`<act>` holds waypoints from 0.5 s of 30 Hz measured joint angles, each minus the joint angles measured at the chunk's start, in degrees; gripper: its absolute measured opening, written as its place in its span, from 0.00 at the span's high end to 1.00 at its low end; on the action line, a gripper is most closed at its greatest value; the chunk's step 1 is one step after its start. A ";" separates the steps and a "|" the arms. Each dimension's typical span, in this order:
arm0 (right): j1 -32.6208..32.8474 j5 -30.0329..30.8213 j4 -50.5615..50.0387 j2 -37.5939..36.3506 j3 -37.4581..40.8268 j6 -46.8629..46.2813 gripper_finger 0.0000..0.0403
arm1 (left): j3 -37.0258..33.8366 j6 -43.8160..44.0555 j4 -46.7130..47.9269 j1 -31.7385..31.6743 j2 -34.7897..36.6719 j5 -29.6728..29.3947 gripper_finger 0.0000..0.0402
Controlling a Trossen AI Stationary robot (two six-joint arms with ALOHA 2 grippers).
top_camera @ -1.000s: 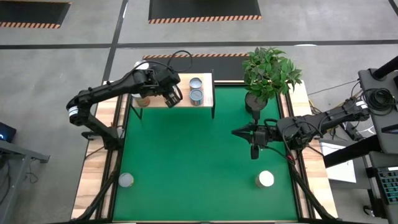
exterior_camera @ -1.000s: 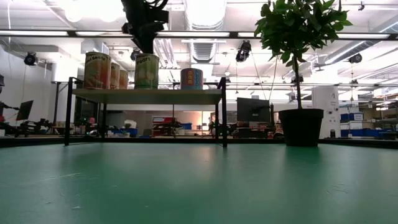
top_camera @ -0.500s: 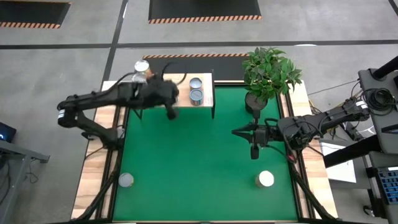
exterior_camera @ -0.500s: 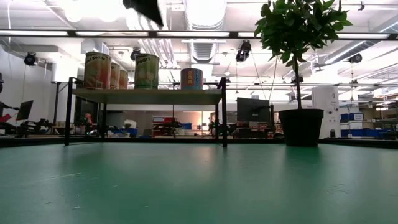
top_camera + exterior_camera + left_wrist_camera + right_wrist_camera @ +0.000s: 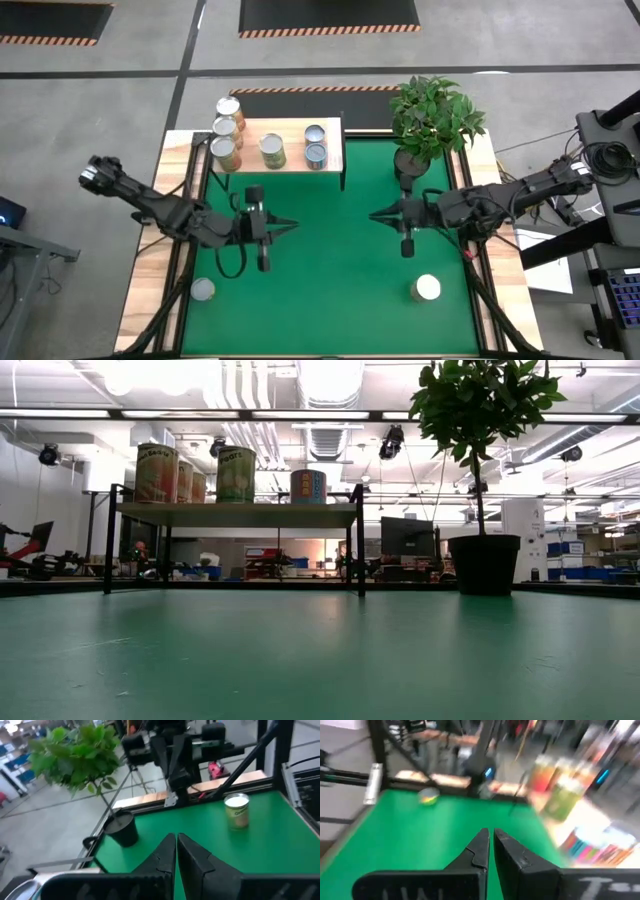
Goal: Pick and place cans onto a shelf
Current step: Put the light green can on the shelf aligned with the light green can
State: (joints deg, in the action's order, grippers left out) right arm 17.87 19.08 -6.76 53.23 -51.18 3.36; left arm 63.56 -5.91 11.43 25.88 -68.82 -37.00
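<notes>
The shelf (image 5: 290, 128), a light wood plank on thin black legs, stands at the mat's far left. Several cans stand on it, among them a green-labelled one (image 5: 271, 150) (image 5: 236, 474) and a pair on its right side (image 5: 315, 145). Two more cans stand on the green mat, near left (image 5: 203, 290) and near right (image 5: 427, 288) (image 5: 236, 811). My left gripper (image 5: 292, 224) (image 5: 176, 846) is shut and empty, level over the mat's middle, pointing right. My right gripper (image 5: 373, 214) (image 5: 491, 840) is shut and empty, facing it from the right.
A potted plant in a dark pot (image 5: 412, 162) (image 5: 484, 564) stands at the mat's far right, just beyond my right arm. Black frame struts run along the table's left and right sides. Open green mat (image 5: 330, 280) lies between the two loose cans.
My left gripper has come away from the green-labelled can on the shelf and swung toward the table's near edge. It has turned to lie level over the mat's middle, pointing right. The can stays upright on the shelf.
</notes>
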 joint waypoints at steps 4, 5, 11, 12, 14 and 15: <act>0.02 -5.84 -14.87 3.37 -8.19 -14.53 0.97 | -1.81 -0.59 -1.85 0.71 0.79 -0.09 1.00; 0.02 -6.71 -18.42 4.52 -10.17 -17.81 0.97 | -1.87 -0.61 -1.97 0.71 0.91 -0.10 1.00; 0.00 -12.33 -41.83 12.34 -20.97 -38.64 0.97 | -1.68 -2.54 -1.96 0.68 1.13 -0.12 1.00; 0.00 -14.25 -46.41 13.80 -22.00 -42.57 0.97 | -1.67 -2.76 -1.97 0.66 1.14 -0.12 1.00; 0.42 -19.12 -54.47 16.21 -22.86 -50.85 0.97 | -1.67 -2.84 -1.96 0.64 1.14 -0.12 1.00; 1.22 -21.51 -57.66 17.19 -22.80 -54.80 0.97 | -1.67 -2.84 -1.96 0.64 1.14 -0.12 1.00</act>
State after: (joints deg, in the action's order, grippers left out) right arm 19.09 -2.43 -64.42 70.43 -73.99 -51.44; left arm 61.89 -8.75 9.47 26.52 -67.68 -37.12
